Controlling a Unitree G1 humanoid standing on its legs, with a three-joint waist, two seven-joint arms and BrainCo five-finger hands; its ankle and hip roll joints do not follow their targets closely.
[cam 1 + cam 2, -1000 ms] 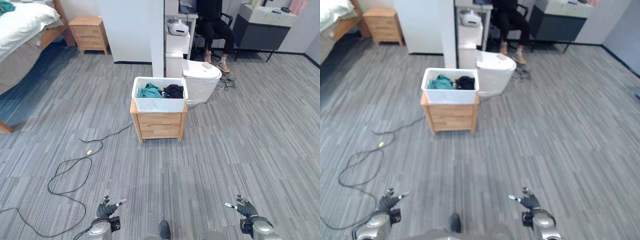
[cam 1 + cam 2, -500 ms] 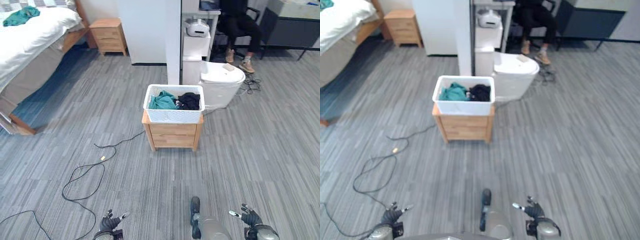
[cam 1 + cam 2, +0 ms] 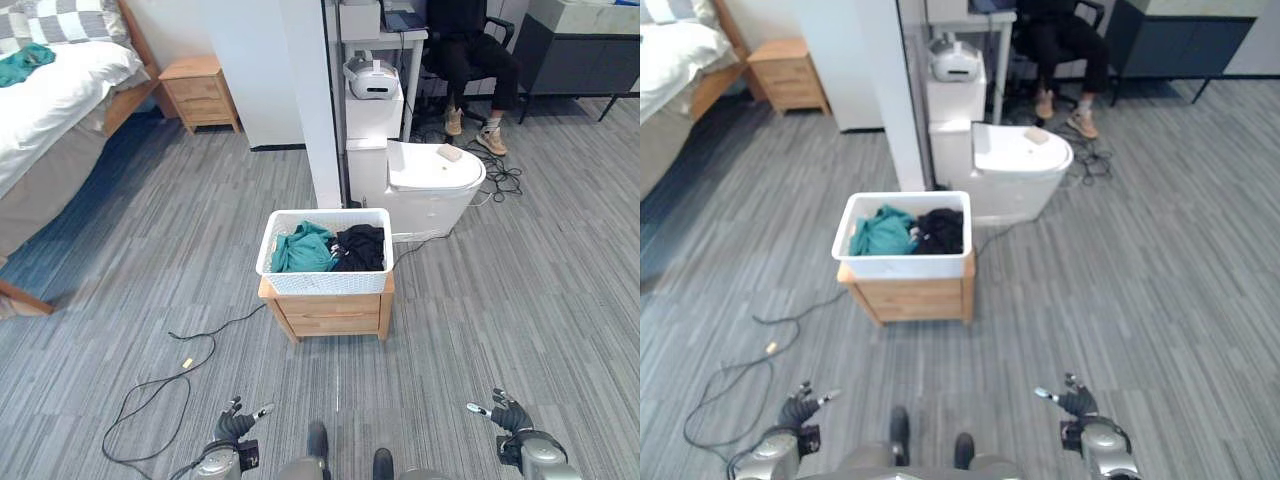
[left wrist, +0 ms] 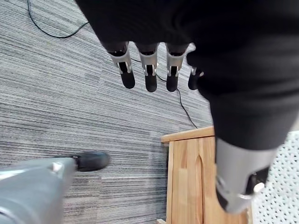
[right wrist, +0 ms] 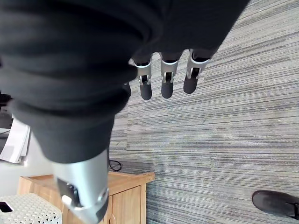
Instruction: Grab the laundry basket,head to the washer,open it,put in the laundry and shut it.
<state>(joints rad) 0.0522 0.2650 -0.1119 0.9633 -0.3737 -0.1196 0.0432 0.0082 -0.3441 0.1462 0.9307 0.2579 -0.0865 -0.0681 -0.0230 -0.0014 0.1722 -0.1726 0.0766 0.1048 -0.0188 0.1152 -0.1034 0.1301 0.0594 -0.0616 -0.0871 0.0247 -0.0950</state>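
Floor: grey striped carpet (image 3: 560, 290), short pile, running wall to wall. A white pillar (image 3: 312, 95) rises mid-room. Beside it stands the white toilet (image 3: 425, 188), rounded, lid down, a small tan object on the lid that I cannot identify. A bed (image 3: 55, 95) with white bedding sits far left, and a wooden nightstand (image 3: 198, 92) stands beside it. A person (image 3: 468, 55) sits on a chair at the back, upper body cut off by the frame edge.

The laundry basket (image 3: 325, 281), white perforated plastic, rectangular, rests on top of a small wooden drawer cabinet (image 3: 332, 316) just in front of the toilet. Inside: teal cloth (image 3: 303, 250) on the left, black cloth (image 3: 360, 246) on the right, both crumpled.

My left hand (image 3: 236, 425) and my right hand (image 3: 508, 418) hang low at the frame's bottom, well apart from the basket. Both wrist views show fingers straight, relaxed, holding nothing, over bare carpet.
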